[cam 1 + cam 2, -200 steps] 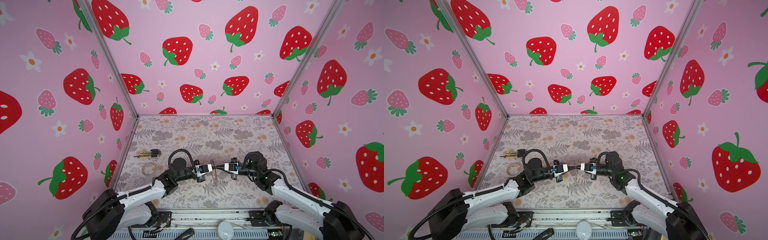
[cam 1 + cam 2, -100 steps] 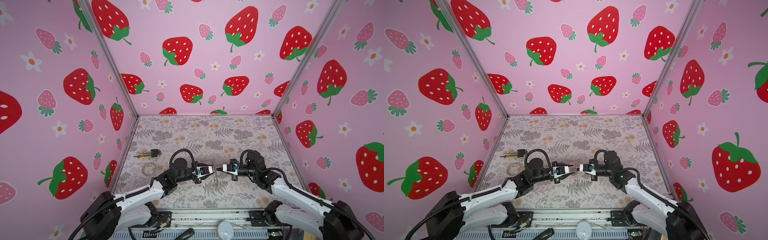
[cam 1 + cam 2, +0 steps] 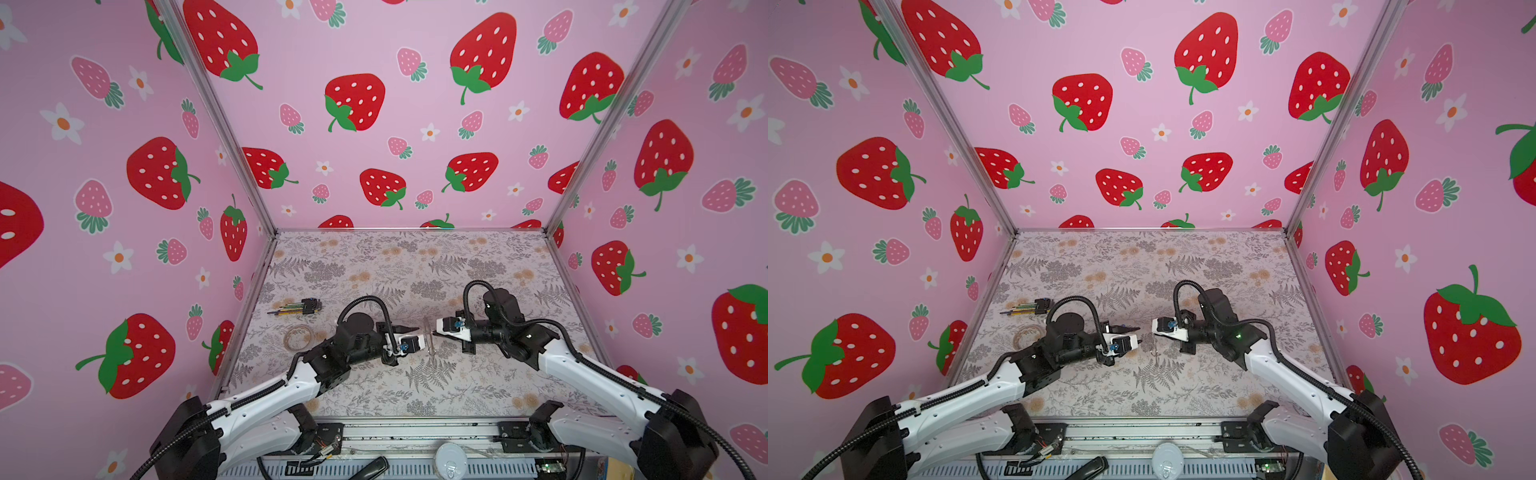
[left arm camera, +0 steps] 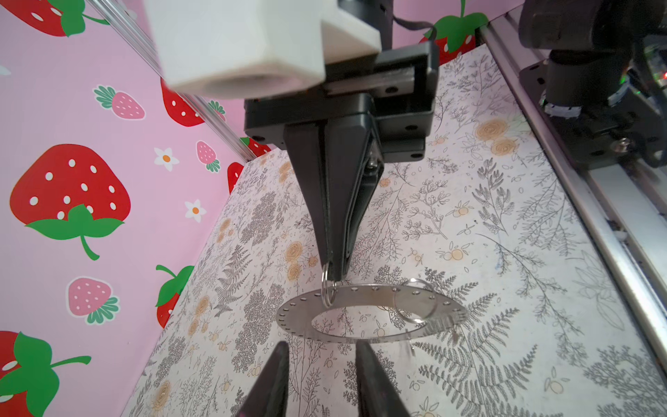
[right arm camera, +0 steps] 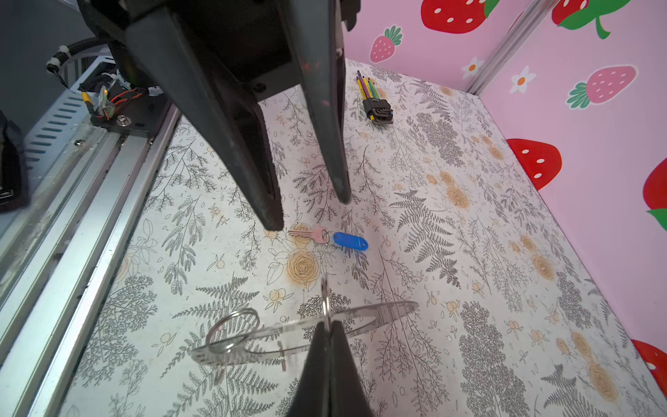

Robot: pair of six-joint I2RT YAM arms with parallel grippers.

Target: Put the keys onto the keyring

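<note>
Left gripper had let go and backed toward 9 o'clock — jaws apart, empty. Right gripper stayed clenched on the keyring rim, aloft. Keys lay loose on table beneath — unthreaded; regrasp likely needed.

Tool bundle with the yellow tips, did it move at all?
No. The tool bundle lies at the same spot on the floor, just as close to the left wall.
</note>
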